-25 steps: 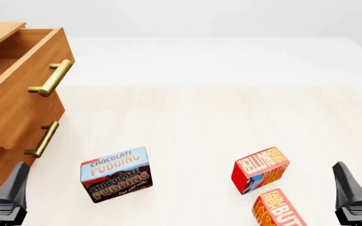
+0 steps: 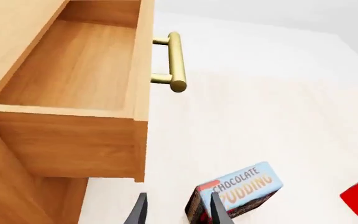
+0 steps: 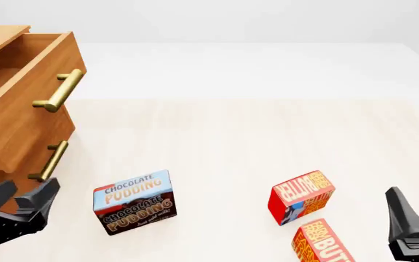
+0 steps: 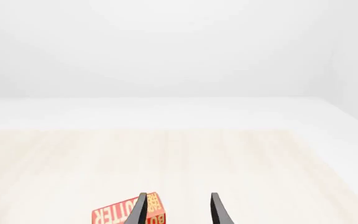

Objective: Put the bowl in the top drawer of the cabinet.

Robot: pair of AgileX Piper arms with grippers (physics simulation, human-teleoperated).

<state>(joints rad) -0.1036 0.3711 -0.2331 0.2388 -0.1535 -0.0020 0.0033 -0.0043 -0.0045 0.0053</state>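
Your left wrist view looks straight into the top drawer: it stands pulled out of the cabinet, and the floor you can see is bare wood with no bowl on it, though the near wall hides the strip behind it. The front view shows the same drawer only from the side, its interior mostly out of sight, but adds the lower drawer shut beneath it. The bowl appears in none of the three views, so you cannot place it from here. Your left gripper sits low at the table's near left, just in front of the cabinet's base and beside the pudding box, tilted so its fingers slant up toward the drawer; its jaws are spread with nothing between them. Your right gripper stands upright at the near right edge, well apart from the cabinet, jaws likewise spread and empty, with two butter boxes just to its left. The right wrist view shows only pale table, the white backdrop, a corner of one butter box, and a dark sliver of the pudding box. The drawer's long axis runs out from the cabinet toward the table's middle, its brass handle facing that way.
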